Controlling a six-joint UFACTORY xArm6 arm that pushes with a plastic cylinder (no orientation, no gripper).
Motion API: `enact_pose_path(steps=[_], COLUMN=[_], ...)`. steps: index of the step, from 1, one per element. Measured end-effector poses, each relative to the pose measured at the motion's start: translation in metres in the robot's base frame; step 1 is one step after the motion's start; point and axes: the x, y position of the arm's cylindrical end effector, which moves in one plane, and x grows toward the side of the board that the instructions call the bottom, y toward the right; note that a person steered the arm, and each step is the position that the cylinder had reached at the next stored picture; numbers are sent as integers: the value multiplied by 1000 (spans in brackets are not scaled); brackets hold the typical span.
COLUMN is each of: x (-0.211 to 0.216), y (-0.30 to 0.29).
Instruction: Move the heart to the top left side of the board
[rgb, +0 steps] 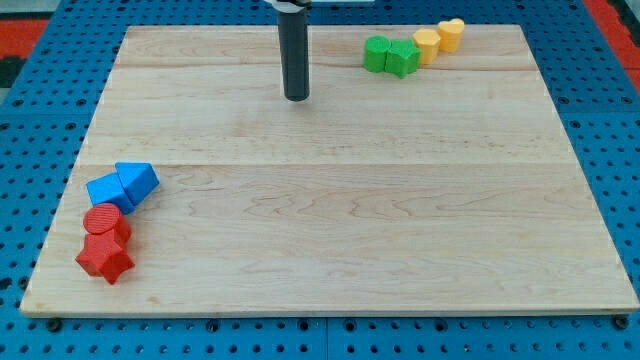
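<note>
Wooden board (330, 220): yellow heart (451, 34) top right, well right of my bare tip (296, 98).

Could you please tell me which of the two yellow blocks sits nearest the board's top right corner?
The yellow heart: it ends the row, while the yellow hexagon sits between it and the green blocks.
</note>
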Motion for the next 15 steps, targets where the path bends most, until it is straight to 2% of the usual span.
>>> enact_pose_path(steps=[1, 3, 6, 7, 10, 11, 13, 14, 15], x=[0, -6, -91, -138, -55, -55, -114, -127, -110], y=[15, 127, 282, 259, 88, 97, 199, 186, 104])
